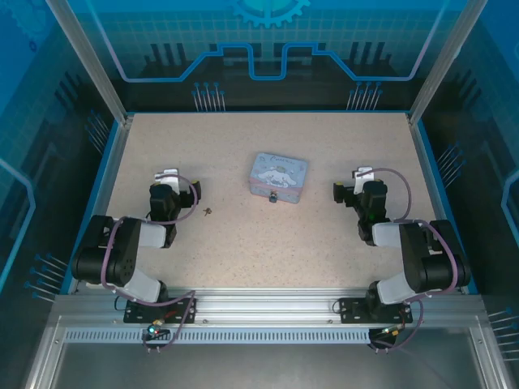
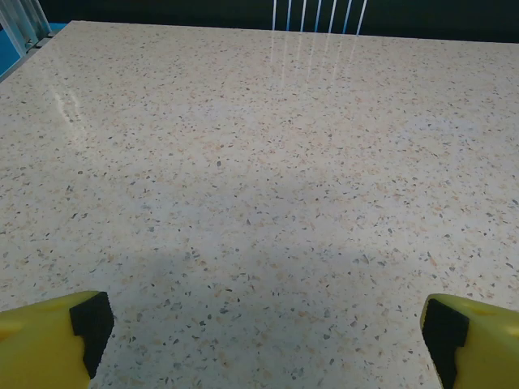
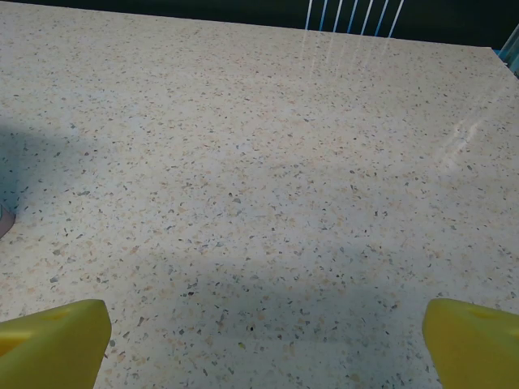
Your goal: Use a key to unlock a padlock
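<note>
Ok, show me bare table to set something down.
Bare: the far strip of table behind the tin, and the stretch between the tin and the right end effector. Tighter: between the left end effector and the tin, where the key lies; the padlock sits at the tin's near edge.

Tiny dark padlock (image 1: pixel 274 197) against near side of pale blue tin (image 1: pixel 278 176), mid-worktop (image 1: pixel 259 251). Tiny brownish key (image 1: pixel 208 212) lies flat, well left of padlock.

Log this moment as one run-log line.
left gripper open | right gripper open | key loose on table | padlock at tin near side
</note>
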Tool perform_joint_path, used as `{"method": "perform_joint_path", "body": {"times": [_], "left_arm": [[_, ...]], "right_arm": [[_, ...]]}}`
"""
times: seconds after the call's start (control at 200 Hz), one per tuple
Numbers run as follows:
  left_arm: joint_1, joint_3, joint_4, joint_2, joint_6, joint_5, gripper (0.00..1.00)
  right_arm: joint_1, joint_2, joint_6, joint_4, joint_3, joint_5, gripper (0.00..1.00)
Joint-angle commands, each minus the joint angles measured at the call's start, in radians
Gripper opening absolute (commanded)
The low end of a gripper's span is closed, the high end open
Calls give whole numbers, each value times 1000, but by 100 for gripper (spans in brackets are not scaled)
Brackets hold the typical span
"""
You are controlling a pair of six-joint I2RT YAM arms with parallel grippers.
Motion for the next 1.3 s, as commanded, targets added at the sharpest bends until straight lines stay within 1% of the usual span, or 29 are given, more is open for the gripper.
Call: {"method": "perform_joint_path", "body": {"times": [0.0, 0.96, 0.995, 1.015, 1.04, 1.065, 1.085, 1.095, 1.116, 1.126, 1.131, 1.136, 1.146, 1.166, 1.206, 1.211, 1.231, 1.296], "left_arm": [[-7, 24, 31, 12, -14, -13, 99], [7, 28, 21, 11, -25, 18, 99], [7, 24, 25, 10, -23, 18, 99], [7, 24, 28, 10, -22, 21, 99], [7, 24, 30, 11, -17, 28, 99], [5, 25, 25, 6, -12, 34, 99], [2, 27, 12, -6, -9, 36, 99], [2, 28, 5, -11, -8, 35, 99], [-2, 34, -15, -25, -5, 28, 99], [-3, 37, -29, -34, -5, 25, 99], [-3, 41, -37, -40, -5, 23, 99], [-4, 43, -45, -44, -5, 22, 99], [-5, 47, -66, -54, -5, 20, 99], [-5, 58, -107, -74, -7, 14, 99], [-5, 85, -182, -109, -14, -12, 99], [-5, 88, -191, -113, -16, -15, 99], [-5, 100, -222, -125, -19, -23, 99], [-8, 132, -303, -166, -15, -29, 99]], "right_arm": [[14, 13, 12, 28, 24, 12, 100], [5, 11, 16, 21, 25, -8, 100], [6, 11, 15, 29, 22, -3, 100], [13, 9, 16, 33, 23, 22, 100], [24, -13, 26, -11, 31, 73, 100], [23, -31, 13, -17, 33, 44, 100], [27, -44, 4, -24, 34, 61, 100], [40, -63, 6, -67, 44, 97, 100], [50, -84, 11, -123, 63, 125, 100], [56, -107, 19, -193, 83, 150, 100], [56, -107, 19, -193, 83, 150, 100], [57, -118, 25, -238, 104, 156, 100], [56, -127, 31, -258, 113, 158, 100], [53, -157, 57, -367, 158, 161, 100], [47, -185, 103, -479, 219, 167, 100], [47, -191, 116, -528, 240, 167, 100], [45, -200, 131, -594, 274, 164, 100], [46, -221, 173, -705, 347, 166, 100]]}}
